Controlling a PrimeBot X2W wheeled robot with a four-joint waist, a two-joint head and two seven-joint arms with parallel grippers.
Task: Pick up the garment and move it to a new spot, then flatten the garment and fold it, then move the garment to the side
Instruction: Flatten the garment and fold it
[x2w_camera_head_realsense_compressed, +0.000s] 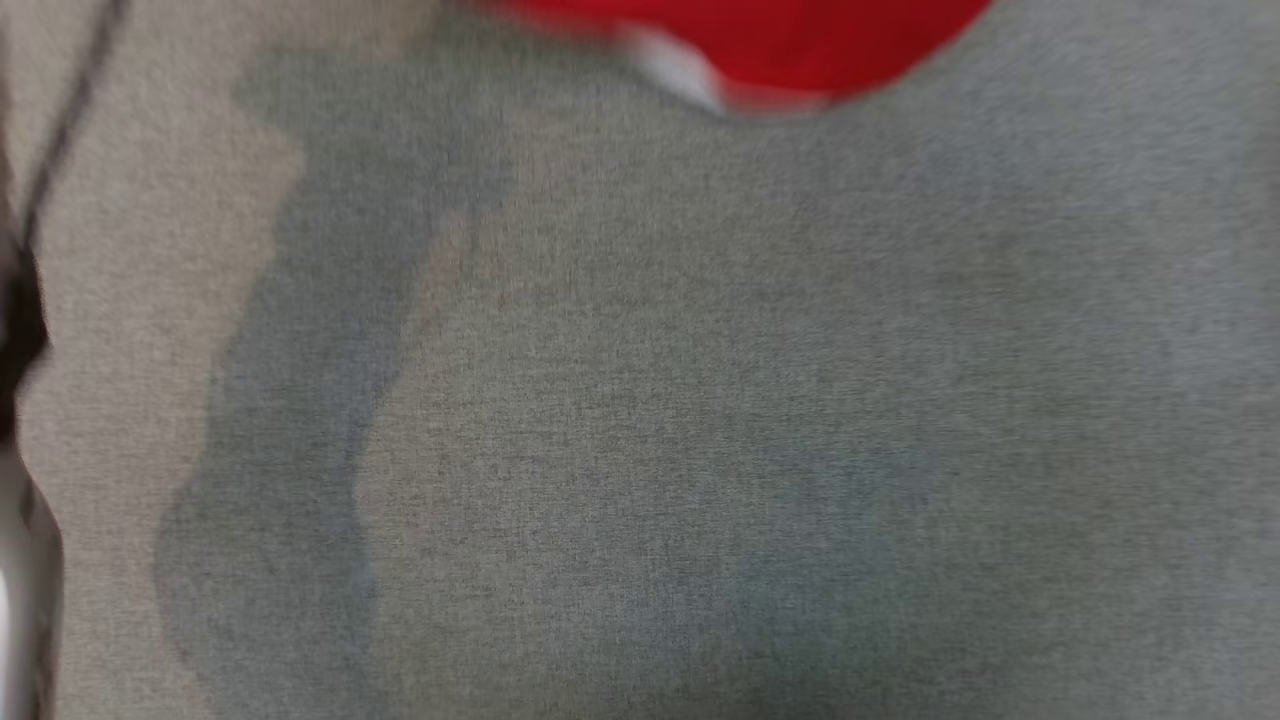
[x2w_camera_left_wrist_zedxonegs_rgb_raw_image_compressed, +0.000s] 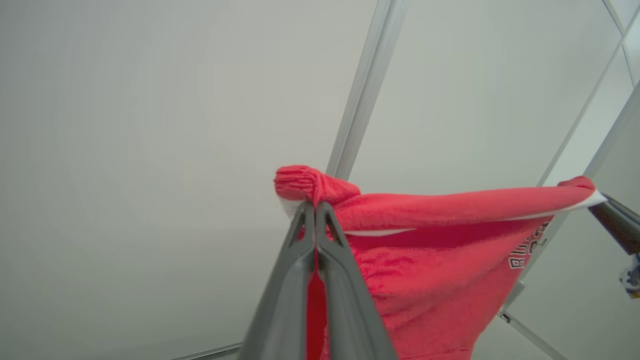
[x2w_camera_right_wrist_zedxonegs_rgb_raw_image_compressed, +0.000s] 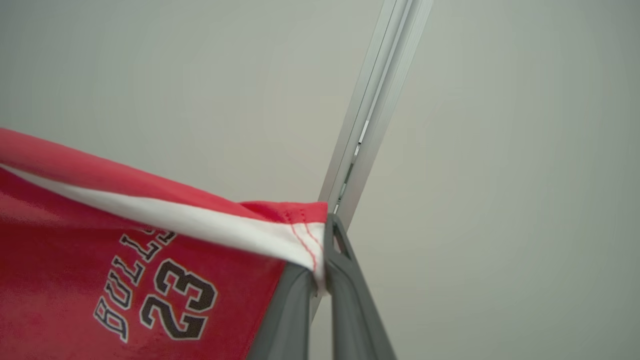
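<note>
The garment (x2w_camera_head_realsense_compressed: 760, 40) is a red jersey with white trim, blurred at the top edge of the head view above the grey surface. In the left wrist view my left gripper (x2w_camera_left_wrist_zedxonegs_rgb_raw_image_compressed: 315, 205) is shut on a bunched red corner of the garment (x2w_camera_left_wrist_zedxonegs_rgb_raw_image_compressed: 425, 260), which hangs stretched towards the right. There my right gripper (x2w_camera_left_wrist_zedxonegs_rgb_raw_image_compressed: 607, 212) holds the other end. In the right wrist view my right gripper (x2w_camera_right_wrist_zedxonegs_rgb_raw_image_compressed: 325, 225) is shut on a white-trimmed corner of the garment (x2w_camera_right_wrist_zedxonegs_rgb_raw_image_compressed: 75, 260), whose black and white lettering and number 23 show.
A grey fabric surface (x2w_camera_head_realsense_compressed: 700, 400) with soft shadows lies below the head camera. A dark strip (x2w_camera_head_realsense_compressed: 20, 320) runs along its left edge. Behind the raised garment are pale panels with an aluminium rail (x2w_camera_left_wrist_zedxonegs_rgb_raw_image_compressed: 360, 100) (x2w_camera_right_wrist_zedxonegs_rgb_raw_image_compressed: 375, 100).
</note>
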